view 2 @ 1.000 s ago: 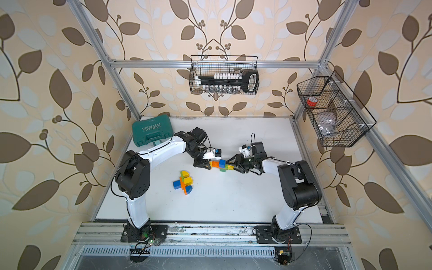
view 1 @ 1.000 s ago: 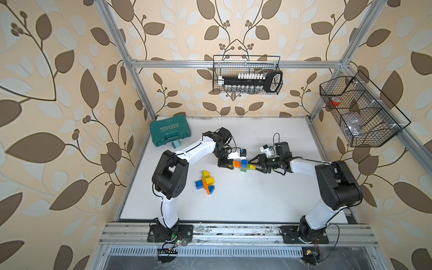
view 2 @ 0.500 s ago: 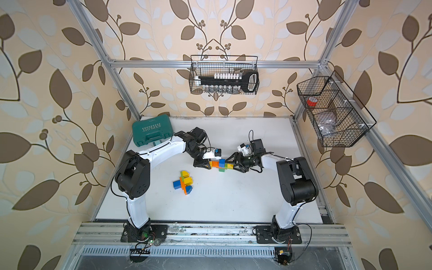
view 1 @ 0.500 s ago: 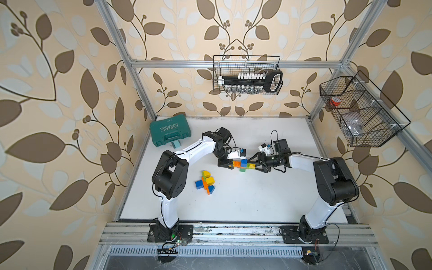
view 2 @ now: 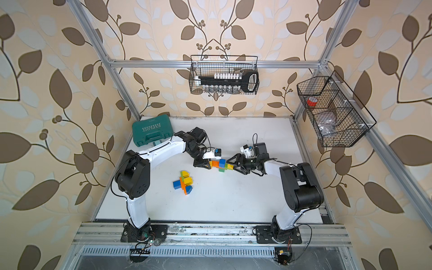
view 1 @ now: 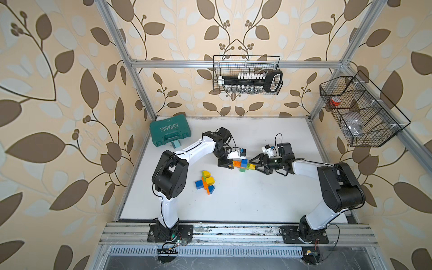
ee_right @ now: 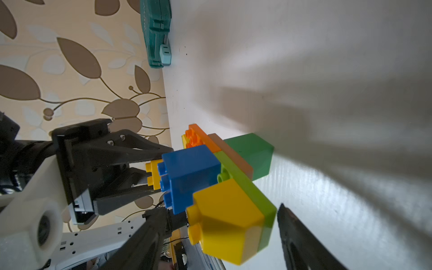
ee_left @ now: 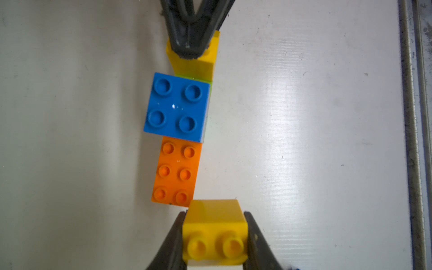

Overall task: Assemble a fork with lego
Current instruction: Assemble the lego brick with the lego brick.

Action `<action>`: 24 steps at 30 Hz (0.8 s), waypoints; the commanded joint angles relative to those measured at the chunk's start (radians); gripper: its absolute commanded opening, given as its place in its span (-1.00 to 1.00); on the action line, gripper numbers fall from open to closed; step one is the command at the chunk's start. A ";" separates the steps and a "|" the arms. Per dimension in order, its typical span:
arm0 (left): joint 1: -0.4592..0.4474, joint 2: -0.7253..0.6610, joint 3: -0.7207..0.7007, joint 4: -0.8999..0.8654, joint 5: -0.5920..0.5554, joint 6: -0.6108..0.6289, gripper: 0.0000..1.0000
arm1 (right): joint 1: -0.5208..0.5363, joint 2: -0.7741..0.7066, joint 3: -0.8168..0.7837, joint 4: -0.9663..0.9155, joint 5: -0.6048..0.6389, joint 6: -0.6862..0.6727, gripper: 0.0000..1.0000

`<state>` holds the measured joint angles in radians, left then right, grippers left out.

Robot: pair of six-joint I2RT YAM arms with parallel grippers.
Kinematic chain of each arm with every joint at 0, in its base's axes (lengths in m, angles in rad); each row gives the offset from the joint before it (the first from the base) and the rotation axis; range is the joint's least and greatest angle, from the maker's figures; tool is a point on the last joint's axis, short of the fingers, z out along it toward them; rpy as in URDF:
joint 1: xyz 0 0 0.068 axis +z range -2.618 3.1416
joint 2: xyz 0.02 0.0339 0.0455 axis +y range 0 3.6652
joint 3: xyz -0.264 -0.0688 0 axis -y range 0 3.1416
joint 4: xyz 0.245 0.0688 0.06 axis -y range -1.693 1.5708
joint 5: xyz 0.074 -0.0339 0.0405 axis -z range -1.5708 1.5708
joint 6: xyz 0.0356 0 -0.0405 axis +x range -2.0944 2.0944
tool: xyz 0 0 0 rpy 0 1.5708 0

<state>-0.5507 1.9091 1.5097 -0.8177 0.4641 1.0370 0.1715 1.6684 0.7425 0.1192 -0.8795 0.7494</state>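
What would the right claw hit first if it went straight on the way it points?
The yellow brick ending the lego assembly: it sits between the right claw's open tips, so contact would probably come almost at once.

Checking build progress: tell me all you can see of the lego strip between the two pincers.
The lego strip is a short row of glossy studded plastic bricks: yellow, orange six-stud, blue four-stud square, yellow, joined on lime and brown plates with a green block underneath. It is above the middle of the table, blue and orange studs up. The left pincer clamps one yellow end; the open right pincer straddles the other yellow end. Whether it rests there is unclear.
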 commanded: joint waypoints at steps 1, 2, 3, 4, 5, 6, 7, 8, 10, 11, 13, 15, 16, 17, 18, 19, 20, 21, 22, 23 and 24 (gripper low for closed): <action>-0.004 -0.045 -0.005 -0.006 0.010 -0.008 -0.70 | 0.001 -0.006 -0.028 0.087 0.029 0.042 0.56; -0.004 -0.045 -0.009 -0.005 0.011 -0.008 -0.70 | 0.001 -0.003 -0.037 0.106 0.032 0.053 0.56; -0.003 -0.043 -0.010 -0.005 0.012 -0.010 -0.70 | 0.001 -0.001 -0.044 0.121 0.031 0.059 0.56; -0.002 -0.044 -0.011 -0.005 0.013 -0.011 -0.70 | 0.002 -0.002 -0.053 0.139 0.034 0.069 0.56; -0.002 -0.044 -0.014 -0.005 0.013 -0.012 -0.70 | 0.002 -0.005 -0.063 0.157 0.038 0.081 0.56; -0.002 -0.043 -0.016 -0.003 0.013 -0.013 -0.70 | 0.004 -0.007 -0.070 0.173 0.039 0.090 0.56; -0.003 -0.044 -0.015 -0.003 0.013 -0.013 -0.70 | 0.010 -0.010 -0.074 0.180 0.043 0.095 0.56; -0.002 -0.045 -0.017 -0.003 0.011 -0.012 -0.70 | 0.015 -0.015 -0.082 0.193 0.052 0.102 0.56; -0.002 -0.043 -0.015 -0.003 0.011 -0.012 -0.70 | 0.023 -0.018 -0.098 0.228 0.065 0.114 0.56; -0.002 -0.045 -0.015 -0.003 0.011 -0.013 -0.70 | 0.024 -0.015 -0.106 0.245 0.069 0.114 0.56; -0.001 -0.045 -0.015 -0.003 0.013 -0.014 -0.70 | 0.023 -0.012 -0.118 0.282 0.078 0.152 0.54; -0.001 -0.047 -0.016 -0.003 0.011 -0.016 -0.70 | 0.023 -0.004 -0.116 0.296 0.070 0.166 0.51; 0.000 -0.046 -0.018 -0.003 0.009 -0.017 -0.70 | 0.025 0.000 -0.115 0.304 0.067 0.174 0.47; 0.001 -0.047 -0.019 -0.003 0.008 -0.018 -0.70 | 0.026 -0.001 -0.116 0.305 0.071 0.178 0.43; 0.000 -0.047 -0.020 -0.003 0.006 -0.020 -0.70 | 0.028 -0.003 -0.115 0.303 0.073 0.177 0.40; 0.001 -0.048 -0.022 0.000 0.005 -0.020 -0.71 | 0.030 -0.005 -0.115 0.297 0.073 0.176 0.39; 0.001 -0.049 -0.024 0.001 0.004 -0.021 -0.71 | 0.028 -0.004 -0.111 0.288 0.073 0.174 0.38; 0.002 -0.050 -0.026 0.003 0.002 -0.022 -0.70 | 0.029 -0.001 -0.108 0.278 0.071 0.173 0.36; 0.003 -0.051 -0.027 0.006 -0.001 -0.022 -0.70 | 0.029 0.000 -0.106 0.274 0.070 0.174 0.35; 0.003 -0.051 -0.028 0.007 -0.003 -0.022 -0.71 | 0.033 0.003 -0.103 0.272 0.067 0.176 0.36; 0.003 -0.053 -0.027 0.010 -0.006 -0.025 -0.70 | 0.038 0.005 -0.097 0.260 0.067 0.174 0.36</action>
<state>-0.5499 1.9087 1.4940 -0.8078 0.4629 1.0183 0.1986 1.6680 0.6357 0.3866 -0.8185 0.9169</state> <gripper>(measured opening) 0.334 0.680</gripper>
